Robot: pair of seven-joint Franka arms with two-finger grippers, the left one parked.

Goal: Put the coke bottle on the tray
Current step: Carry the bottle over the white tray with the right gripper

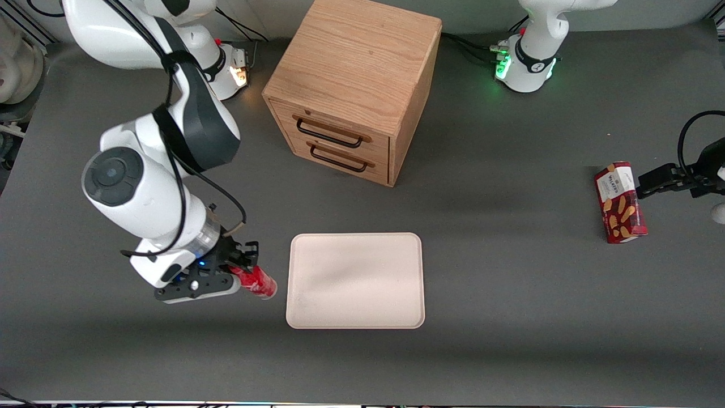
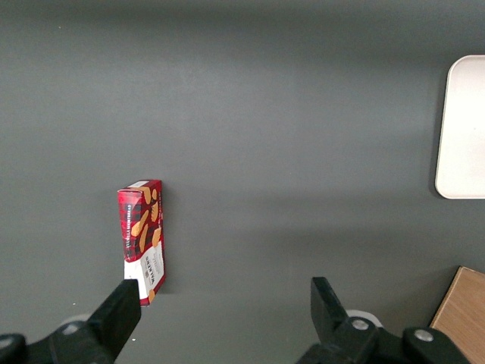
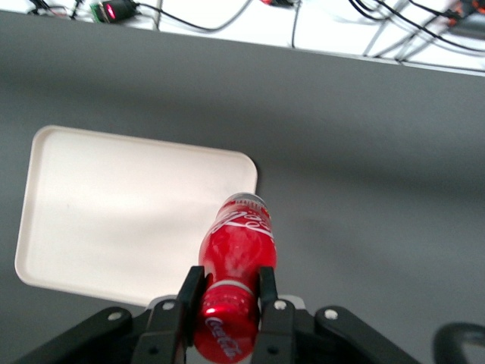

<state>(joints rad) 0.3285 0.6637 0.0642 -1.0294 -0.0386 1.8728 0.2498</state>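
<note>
My right gripper (image 1: pixel 241 272) is shut on the coke bottle (image 1: pixel 257 281), a small all-red bottle held upright above the table, beside the tray's edge on the working arm's side. In the right wrist view the gripper (image 3: pixel 227 292) clamps the bottle (image 3: pixel 236 254) at its neck, with both black fingers against it. The pale cream tray (image 1: pixel 355 280) lies flat on the dark table, close to the front camera; it also shows in the right wrist view (image 3: pixel 114 212) and the left wrist view (image 2: pixel 462 129). Nothing lies on the tray.
A wooden two-drawer cabinet (image 1: pixel 354 85) stands farther from the front camera than the tray. A red biscuit box (image 1: pixel 620 202) lies toward the parked arm's end of the table, also showing in the left wrist view (image 2: pixel 142 239).
</note>
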